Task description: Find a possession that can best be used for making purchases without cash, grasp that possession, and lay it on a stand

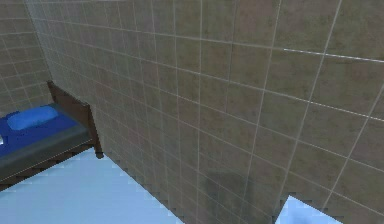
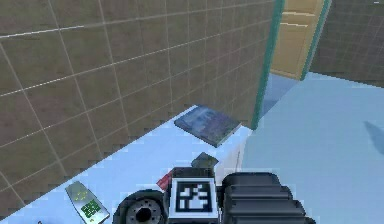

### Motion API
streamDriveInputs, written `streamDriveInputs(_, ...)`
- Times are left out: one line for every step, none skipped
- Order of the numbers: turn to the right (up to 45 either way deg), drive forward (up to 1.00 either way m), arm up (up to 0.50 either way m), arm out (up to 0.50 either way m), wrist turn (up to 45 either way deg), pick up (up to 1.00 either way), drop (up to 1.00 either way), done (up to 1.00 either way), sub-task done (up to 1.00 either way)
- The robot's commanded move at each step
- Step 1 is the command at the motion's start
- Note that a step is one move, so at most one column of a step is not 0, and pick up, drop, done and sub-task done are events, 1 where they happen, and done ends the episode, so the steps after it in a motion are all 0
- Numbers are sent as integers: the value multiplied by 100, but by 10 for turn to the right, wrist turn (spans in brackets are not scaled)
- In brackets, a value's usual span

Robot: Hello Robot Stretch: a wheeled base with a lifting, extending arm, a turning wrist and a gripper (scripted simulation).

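A small dark card [image 2: 205, 162], likely the payment one, was spotted flat on the tabletop [image 2: 140, 165] just beside the book [image 2: 208, 123], arguably within reach, though the jaws' hold could not be told.

- claw [image 2: 148, 208]: dark, matt, plastic-looking body
- tabletop [image 2: 150, 165] around the claw: pale blue, smooth
- book [image 2: 208, 122] beyond the claw: smooth, slightly glossy cover
- wall [image 2: 100, 70] beyond the claw: matt brown tiles, pale grout
- door [image 2: 298, 40] far right of the claw: tan wood
- bed [image 1: 85, 112]: dark wood frame, blue cloth
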Motion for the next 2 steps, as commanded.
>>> streamDriveInputs(0,0,0,18,0,0,0,0,0)
streamDriveInputs(0,0,0,0,450,0,0,0,0)
